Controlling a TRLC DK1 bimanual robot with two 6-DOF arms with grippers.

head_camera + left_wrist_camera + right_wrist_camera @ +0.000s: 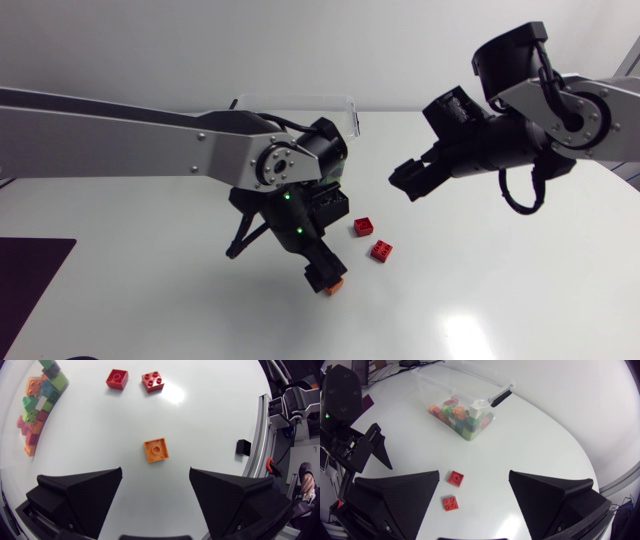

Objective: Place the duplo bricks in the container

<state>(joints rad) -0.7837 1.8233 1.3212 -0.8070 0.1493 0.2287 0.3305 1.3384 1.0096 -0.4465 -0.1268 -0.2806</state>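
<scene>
**Left pincer over orange brick, fingers apart**

Logged white table (520, 300) filling the head view. Logged left arm (120, 140) coming in from the left edge and ending at lower middle. Logged right arm (570, 105) coming in from the upper right, raised off the surface.

Found clear container (440, 395) at upper middle of the head view, behind the left arm, with mixed bricks (460, 417) heaped inside.

Found left gripper (155, 472) pointed down at the table, fingers wide apart, nothing clamped. Found right gripper (474, 477) likewise apart and empty, right of centre in the head view.

Counted three loose bricks outside the container: upper red brick (364, 226) and lower red brick (381, 250) close together at centre, orange brick (156, 450) at lower middle.

Placed orange brick just ahead of the left gripper, in line with the gap between its fingers, untouched. Square, so no long axis; edges turned slightly off the finger line. Judged left arm much the nearer; probably a short advance onto the brick, then a close.
</scene>
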